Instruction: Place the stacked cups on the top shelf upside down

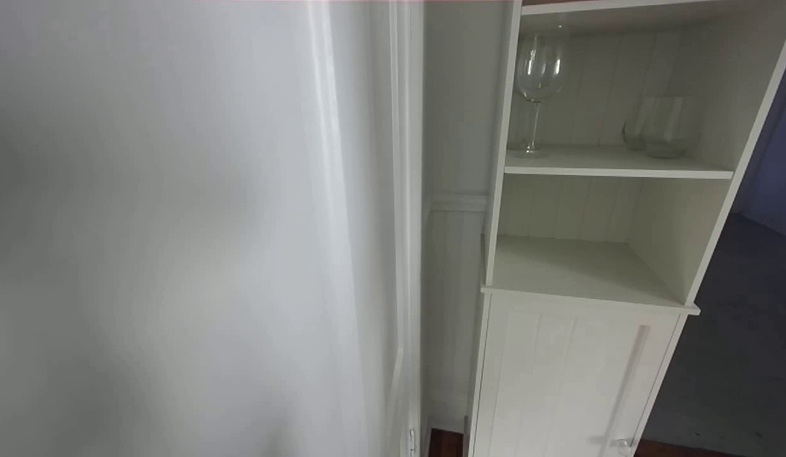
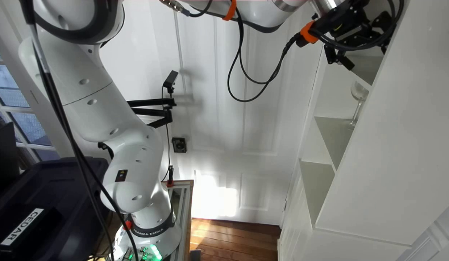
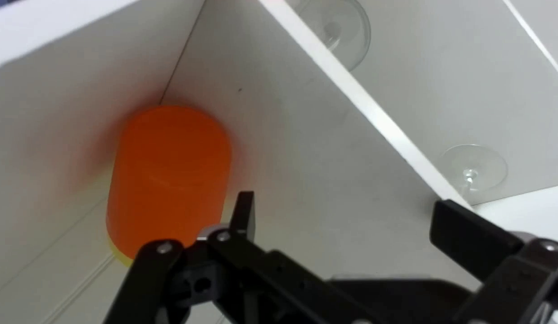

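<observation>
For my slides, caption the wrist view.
Open, empty gripper and an orange cup, two glass bases beyond the shelf edge.

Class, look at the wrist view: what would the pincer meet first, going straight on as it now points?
Probably the top shelf, whose surface shows ahead of the open pincer. The orange cup sits left of that line in this view. Depth is unclear, so how soon is uncertain.

Cups (image 3: 168, 180) in a corner of the top shelf (image 3: 310, 148) by the side wall (image 3: 71, 85), hand (image 3: 344, 218) up at it, wine glass (image 1: 540, 76) on the next shelf (image 1: 596, 157) down, left in an exterior view, short glasses (image 1: 668, 130) to its right, lower shelf (image 1: 576, 266) beneath, door (image 1: 557, 374) under that.
</observation>
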`<state>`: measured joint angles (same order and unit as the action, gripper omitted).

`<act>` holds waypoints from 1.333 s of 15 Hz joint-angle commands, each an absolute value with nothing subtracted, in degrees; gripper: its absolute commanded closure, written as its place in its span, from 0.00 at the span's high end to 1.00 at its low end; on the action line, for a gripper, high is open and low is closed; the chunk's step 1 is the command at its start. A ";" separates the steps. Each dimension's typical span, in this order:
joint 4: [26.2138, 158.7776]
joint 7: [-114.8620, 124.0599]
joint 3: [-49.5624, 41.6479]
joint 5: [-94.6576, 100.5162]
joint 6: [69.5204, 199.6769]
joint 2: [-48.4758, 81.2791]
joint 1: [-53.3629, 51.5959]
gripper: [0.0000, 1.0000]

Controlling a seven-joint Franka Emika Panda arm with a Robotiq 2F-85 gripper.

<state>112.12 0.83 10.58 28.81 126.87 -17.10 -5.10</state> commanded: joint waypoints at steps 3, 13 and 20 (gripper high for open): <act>110.11 12.73 12.55 31.75 126.07 -15.84 -2.67 1.00; 110.88 13.11 11.91 30.11 125.86 -16.80 -3.00 1.00; 111.03 16.22 12.02 30.21 126.05 -18.23 -2.77 1.00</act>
<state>111.56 14.75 11.42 30.42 126.86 -17.12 -3.46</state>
